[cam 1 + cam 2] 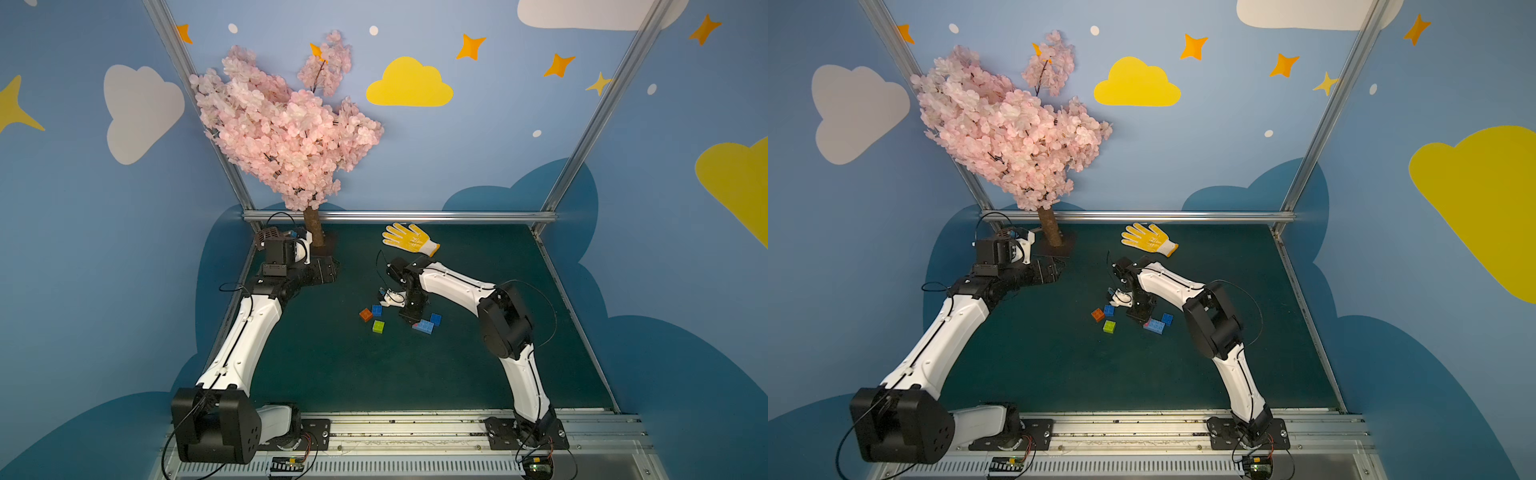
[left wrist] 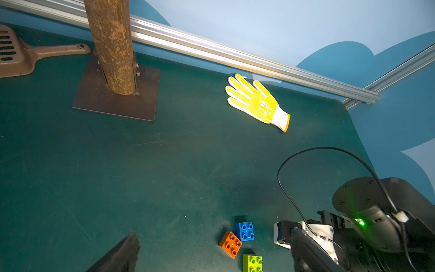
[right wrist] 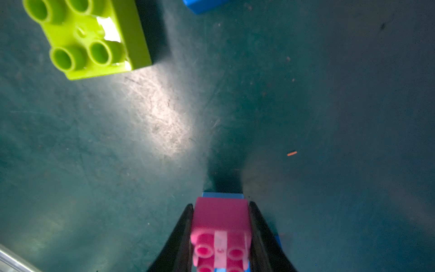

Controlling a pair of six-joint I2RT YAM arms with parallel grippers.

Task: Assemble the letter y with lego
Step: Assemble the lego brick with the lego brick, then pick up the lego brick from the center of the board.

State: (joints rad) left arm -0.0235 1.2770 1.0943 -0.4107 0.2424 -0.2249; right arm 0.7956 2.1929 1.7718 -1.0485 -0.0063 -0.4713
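The right tool (image 3: pixel 220 206) pinches the pink brick (image 3: pixel 220 221) — directly over the light blue brick (image 3: pixel 222 195). The left tool (image 1: pixel 328 270), spread, sits farther from it.

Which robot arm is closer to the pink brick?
Right. The right gripper is shut on the pink brick. The left gripper hangs open far away, beside the tree trunk.

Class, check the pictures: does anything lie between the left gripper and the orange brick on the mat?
Nothing visible does. Only bare mat lies between the open left gripper and the orange brick; the dark blue brick and lime green brick sit beside it.
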